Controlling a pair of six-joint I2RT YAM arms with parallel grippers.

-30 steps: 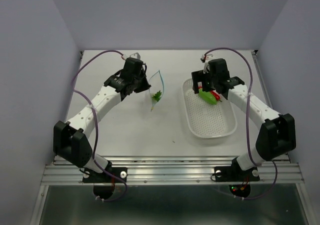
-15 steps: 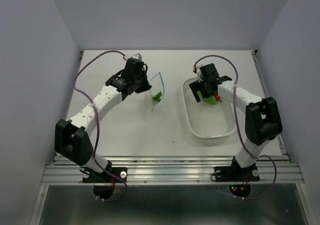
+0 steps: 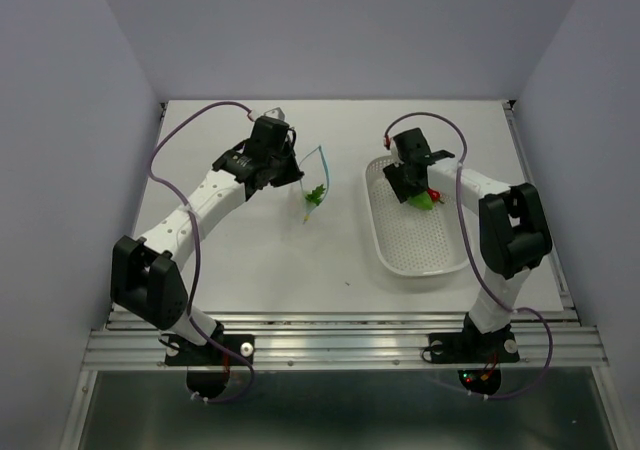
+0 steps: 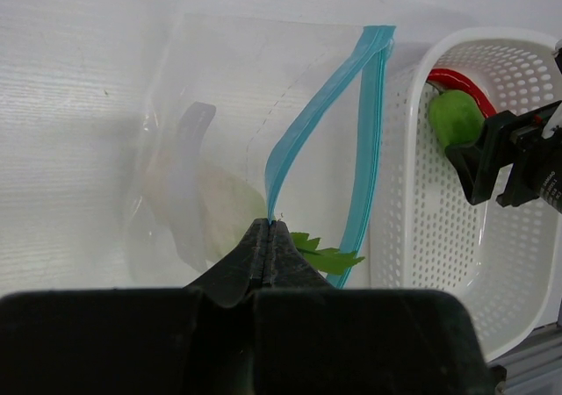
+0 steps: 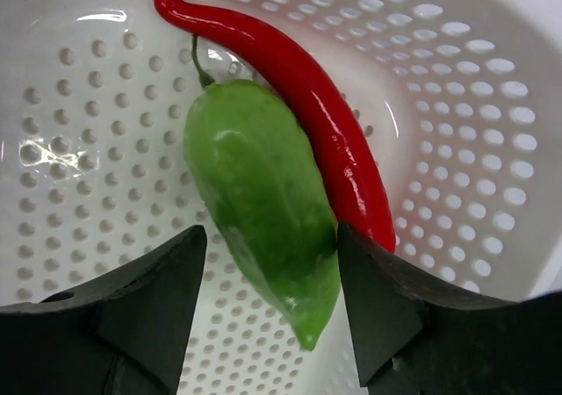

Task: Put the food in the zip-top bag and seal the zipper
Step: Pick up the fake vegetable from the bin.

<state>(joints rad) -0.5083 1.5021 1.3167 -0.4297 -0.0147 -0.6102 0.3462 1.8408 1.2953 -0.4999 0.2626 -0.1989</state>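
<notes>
Green pepper point(image 5: 255, 193) within spread right claw point(image 5: 270, 230)

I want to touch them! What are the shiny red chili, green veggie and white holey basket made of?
The thin red chili and plump green vegetable look like smooth, glossy toy plastic: bright highlights, even colour. The white perforated basket seems moulded hard plastic: neat round holes, slight sheen.

White perforated basket point(image 3: 425, 245) (oblong), on pale table's point(image 3: 260, 260) right half, lavender walls point(image 3: 350, 30) around
</notes>
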